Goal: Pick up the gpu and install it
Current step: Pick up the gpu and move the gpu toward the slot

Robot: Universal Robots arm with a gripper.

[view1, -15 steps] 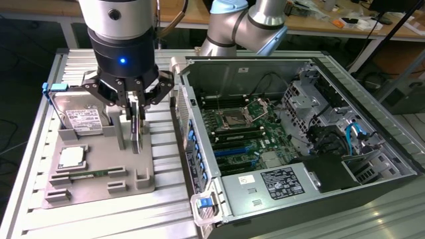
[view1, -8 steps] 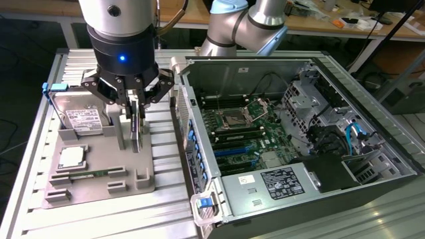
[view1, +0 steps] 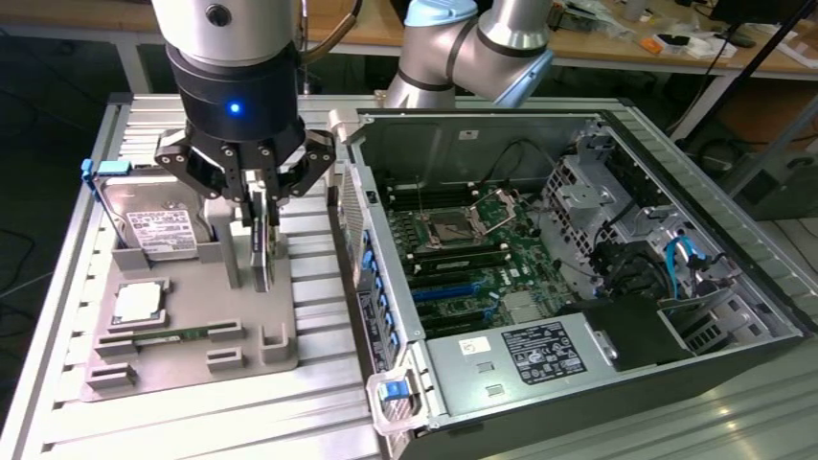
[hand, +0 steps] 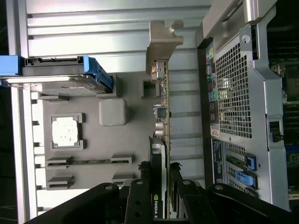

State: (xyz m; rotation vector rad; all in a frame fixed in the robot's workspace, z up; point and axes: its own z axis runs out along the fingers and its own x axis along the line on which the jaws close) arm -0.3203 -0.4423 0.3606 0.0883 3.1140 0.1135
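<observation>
Claw: black multi-fingered claw (view1: 260, 199) is closed on the card's upper edge, with fingers against both faces.
Item: dark, thin, long rectangular gpu with silvery metal bracket (view1: 263, 251) is held upright on edge.
Location: in the air above the grey plastic holder tray (view1: 192, 326) on the ribbed aluminium surface (view1: 192, 417), beside the open black computer case (view1: 715, 316). Its lower edge is not seated.
Handling: judged light, stiff and fragile, with exposed components.
Hold point: flat faces along the top edge, clear of the connector.
</observation>
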